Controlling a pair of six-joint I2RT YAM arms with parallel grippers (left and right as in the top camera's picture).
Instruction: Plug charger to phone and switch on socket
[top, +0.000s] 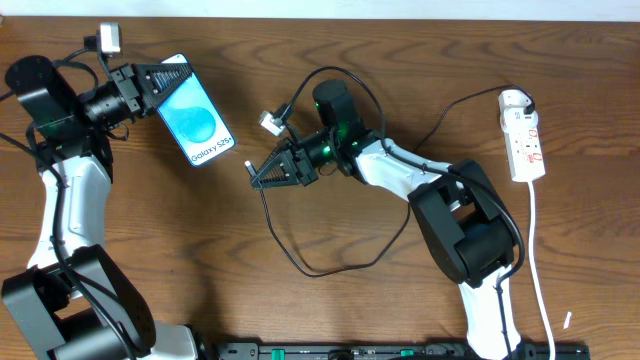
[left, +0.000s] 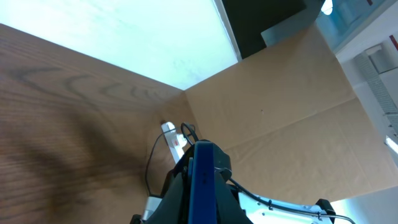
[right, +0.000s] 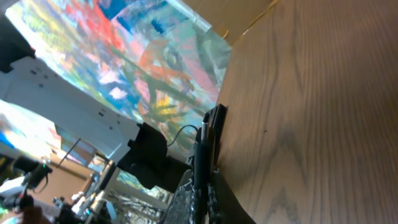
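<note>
Between the 2 fingers of the left gripper (top: 178, 78), closed narrow, sits the phone (top: 200, 122), a blue edge-on strip in the wrist view, its screen extending ahead of the tips. The right gripper (top: 253, 180) is clamped on the plug end of the charger (top: 320, 275); the cable loops back behind it. The socket (top: 523, 135) lies well behind the right gripper.

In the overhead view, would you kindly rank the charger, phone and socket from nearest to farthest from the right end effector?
1. charger, held in the right end effector.
2. phone, to its upper left.
3. socket, at the table's far right.
</note>
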